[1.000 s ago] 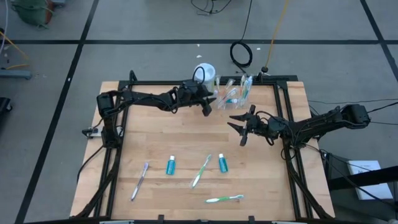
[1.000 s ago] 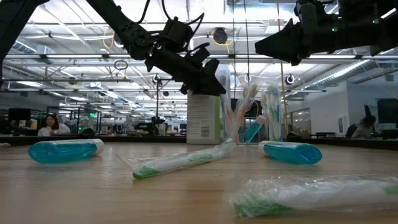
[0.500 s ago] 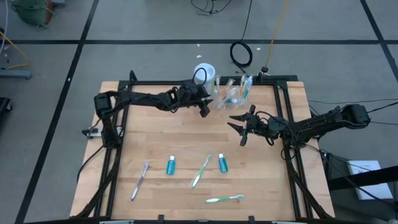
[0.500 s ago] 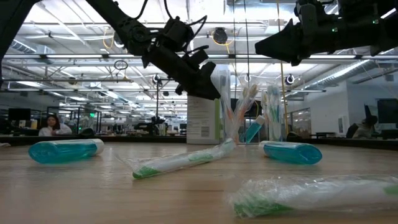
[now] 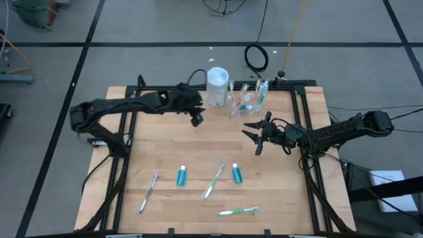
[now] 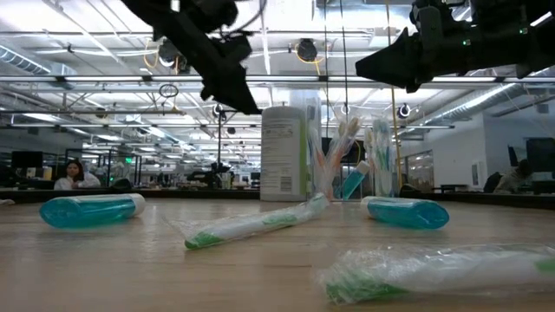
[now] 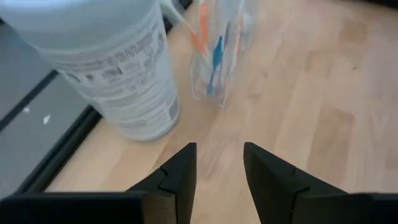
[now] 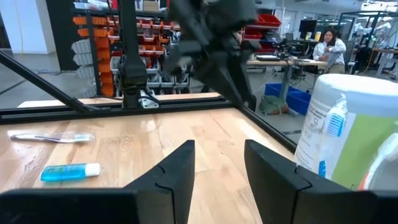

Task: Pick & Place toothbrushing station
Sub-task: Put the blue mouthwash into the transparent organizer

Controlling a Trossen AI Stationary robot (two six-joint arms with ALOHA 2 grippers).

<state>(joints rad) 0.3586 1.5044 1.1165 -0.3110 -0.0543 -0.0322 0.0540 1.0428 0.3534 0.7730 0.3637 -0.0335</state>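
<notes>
Left wrist view puts my left pincer (image 7: 219, 165) above bare wood, its two fingers apart with nothing between them. Just ahead of it stands the white canister (image 7: 112, 62), and beside that, a little farther off, the toothbrushing station (image 7: 217, 59), a clear holder with brushes upright in its slots. From overhead, the left pincer (image 5: 196, 119) hangs over the bench (image 5: 165, 152), short of the canister (image 5: 217, 86), with the station (image 5: 248, 99) beyond the canister at the far edge.

My right pincer (image 5: 254, 135) hovers on the station's near side, just clear of it, fingers also apart and empty; its own camera shows open wood ahead, with a blue tube (image 8: 65, 171) and a wrapped brush (image 8: 50, 137) lying well off.

Closer to me than either pincer, loose items lie scattered: a purple brush (image 5: 149, 192), two blue tubes (image 5: 181, 176) (image 5: 236, 173), a green brush (image 5: 213, 182) and another green brush (image 5: 238, 211).

I judge this to be a gap between placements: some brushes are already slotted, and neither arm carries anything. The next move, as I see it, is to bring one pincer down over one of the loose items, line the fingers across its narrow width, close, lift, then carry it to a free slot without knocking the canister or the light holder.
</notes>
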